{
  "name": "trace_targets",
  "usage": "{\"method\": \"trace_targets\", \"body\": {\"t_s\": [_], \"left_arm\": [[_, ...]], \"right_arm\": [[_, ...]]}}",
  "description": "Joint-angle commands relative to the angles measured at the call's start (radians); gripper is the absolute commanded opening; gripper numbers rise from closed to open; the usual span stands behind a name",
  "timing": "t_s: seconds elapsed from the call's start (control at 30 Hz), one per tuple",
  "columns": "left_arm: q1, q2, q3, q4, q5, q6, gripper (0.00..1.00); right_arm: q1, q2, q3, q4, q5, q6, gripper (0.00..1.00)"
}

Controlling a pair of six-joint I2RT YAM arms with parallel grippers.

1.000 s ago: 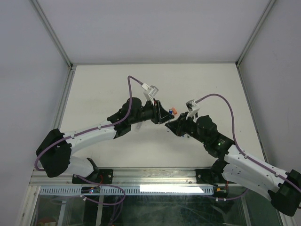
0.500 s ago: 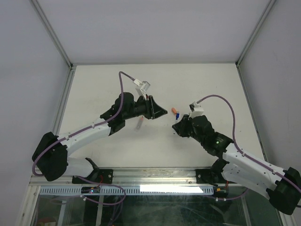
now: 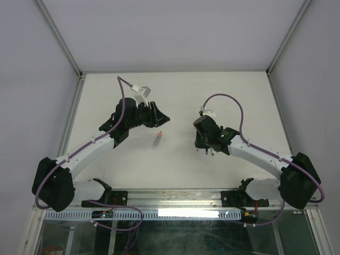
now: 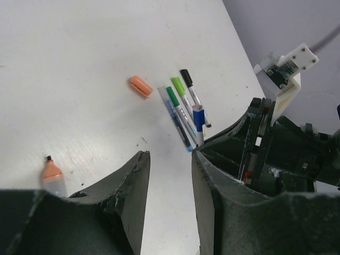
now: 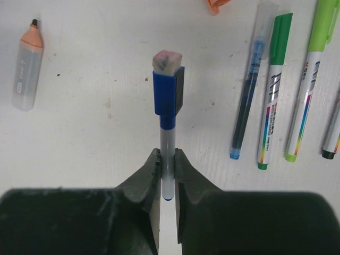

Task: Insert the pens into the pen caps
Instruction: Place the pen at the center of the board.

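Observation:
My right gripper (image 5: 168, 159) is shut on the grey barrel of a pen with a blue cap (image 5: 168, 95) on its end, held just above the table. To its right lie a blue pen (image 5: 248, 90), a green pen (image 5: 271, 90), a light green pen (image 5: 309, 79) and a black-ended pen (image 5: 332, 139) side by side. An orange cap (image 4: 140, 86) lies beyond them. A short pen with an orange end (image 3: 157, 139) lies between the arms. My left gripper (image 4: 170, 159) is open and empty above the bare table, left of the pens.
White table (image 3: 175, 95) with metal rails along its left edge (image 3: 71, 117) and right edge (image 3: 281, 122). The right arm (image 3: 249, 154) covers the row of pens in the top view. The left arm (image 3: 90, 149) reaches in from the near left.
The two grippers, which met in the middle, have separated. My left gripper has opened and drawn back to the left. My right gripper has swung over the pens, still holding the blue-capped pen.

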Motion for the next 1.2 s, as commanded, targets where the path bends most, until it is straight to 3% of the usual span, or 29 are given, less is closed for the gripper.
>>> {"method": "trace_targets", "body": {"t_s": [0.0,0.23,1.17], "left_arm": [[0.02,-0.055,0.001,-0.071,-0.052,0.048,0.38],[0.026,-0.084,-0.001,-0.134,-0.108,0.071,0.39],[0.026,-0.091,-0.027,-0.189,-0.158,0.084,0.38]], "right_arm": [[-0.024,0.092,0.086,-0.052,0.023,-0.014,0.0],[-0.059,0.256,0.144,-0.077,-0.002,-0.029,0.02],[-0.08,0.429,0.187,0.0,-0.136,-0.016,0.13]]}}
